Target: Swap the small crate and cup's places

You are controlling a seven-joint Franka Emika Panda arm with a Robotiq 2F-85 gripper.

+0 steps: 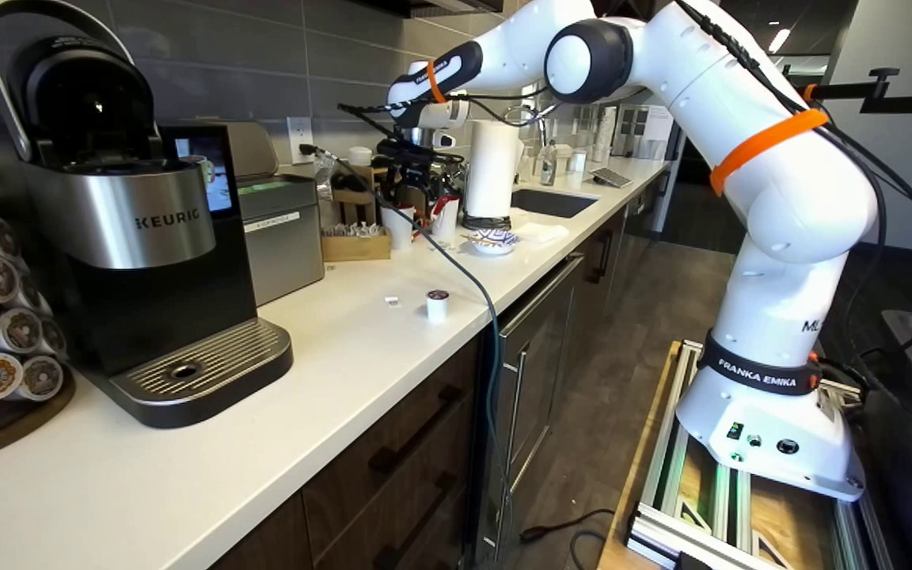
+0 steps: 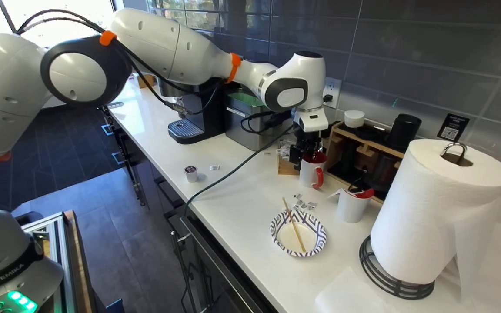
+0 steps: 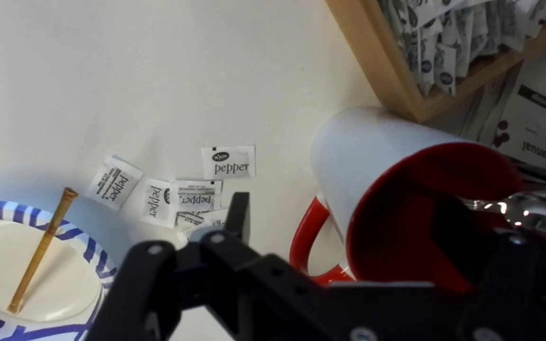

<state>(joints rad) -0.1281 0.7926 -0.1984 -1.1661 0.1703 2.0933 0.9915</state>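
In the wrist view my pincer point(image 3: 344, 215), jaws apart, appears to straddle the handle-side wall of the cup point(image 3: 386, 175), right of centre; the crate point(image 3: 381, 61) lies upper right. Closing should pinch that wall.

White robot arm point(image 1: 709, 103) with smooth, rounded segments point(image 1: 812, 186); a black joint cover point(image 1: 616, 59) rings a white disc point(image 1: 568, 65); orange bands point(image 1: 765, 149) circle the arm, dark cables point(image 1: 729, 41) running along it; a black collar point(image 1: 761, 376) near the bottom reads FRANKA EMIKA in white capitals; the flared white base point(image 1: 765, 469) carries round sockets point(image 1: 787, 446) and small green lights point(image 2: 23, 300); the gripper point(image 3: 346, 225) is black and angular, dotted with pale round screw heads point(image 3: 217, 238).
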